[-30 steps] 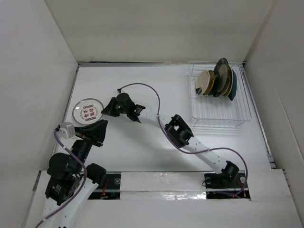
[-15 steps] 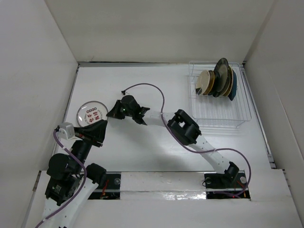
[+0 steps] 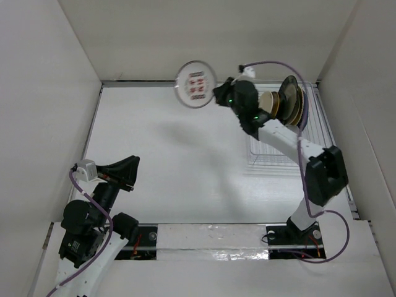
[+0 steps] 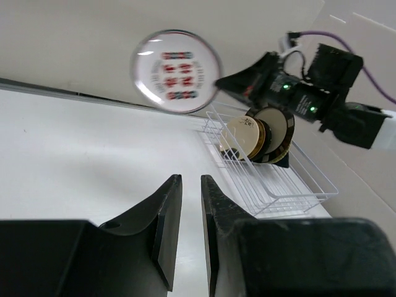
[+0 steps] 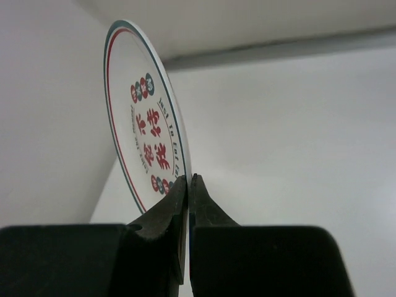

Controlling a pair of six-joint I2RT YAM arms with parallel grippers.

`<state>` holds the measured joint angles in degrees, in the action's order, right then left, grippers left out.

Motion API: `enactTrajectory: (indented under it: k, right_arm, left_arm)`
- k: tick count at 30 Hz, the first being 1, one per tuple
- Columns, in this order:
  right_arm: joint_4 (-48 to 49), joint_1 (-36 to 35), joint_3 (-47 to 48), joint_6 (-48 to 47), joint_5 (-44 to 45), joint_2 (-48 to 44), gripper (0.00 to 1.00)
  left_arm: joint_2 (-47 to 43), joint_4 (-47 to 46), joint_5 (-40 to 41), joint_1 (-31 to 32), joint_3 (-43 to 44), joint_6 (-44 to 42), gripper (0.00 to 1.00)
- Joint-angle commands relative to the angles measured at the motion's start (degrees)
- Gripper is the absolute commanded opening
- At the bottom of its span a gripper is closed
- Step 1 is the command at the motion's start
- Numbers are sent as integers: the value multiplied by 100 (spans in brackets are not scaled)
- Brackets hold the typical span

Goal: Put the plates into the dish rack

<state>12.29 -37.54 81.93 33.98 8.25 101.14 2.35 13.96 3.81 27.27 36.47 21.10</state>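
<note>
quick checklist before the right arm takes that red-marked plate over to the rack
1. Grip: right gripper shut on the rim of the white plate: ok.
2. Plate held in the air, off the table: ok.
3. Free slots: dish rack has bare near rows, racked plates at the far end: ok.
4. Plate over the rack: it hangs left of it: not ok.
5. Other arm: left gripper empty, low by its base, out of the way: ok.
6. Plate parallel to the racked ones: cannot tell.

bg | table (image 3: 185, 179) white, matte | back wall (image 3: 204, 37) white, top of frame | L panel (image 3: 37, 111) + R panel (image 3: 365, 93) white | dark seam (image 3: 142, 81) at table's far edge | light even, diffuse
</note>
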Motion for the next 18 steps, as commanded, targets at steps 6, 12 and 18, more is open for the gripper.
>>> enactTrajectory:
  k: [6, 12, 18]
  right_arm:
    - [-1412, 1187, -46, -2649, 3321, -1255, 0]
    - [-1958, 1504, 472, -3345, 3991, -1018, 0]
    - [-2380, 1556, 772, -3564, 4473, -290, 0]
  left_arm:
    - [-85, -306, -109, -2, 45, -36, 16]
    - [-7, -297, -135, -2, 36, -36, 16]
    - [2, -297, -144, -2, 36, -27, 17]
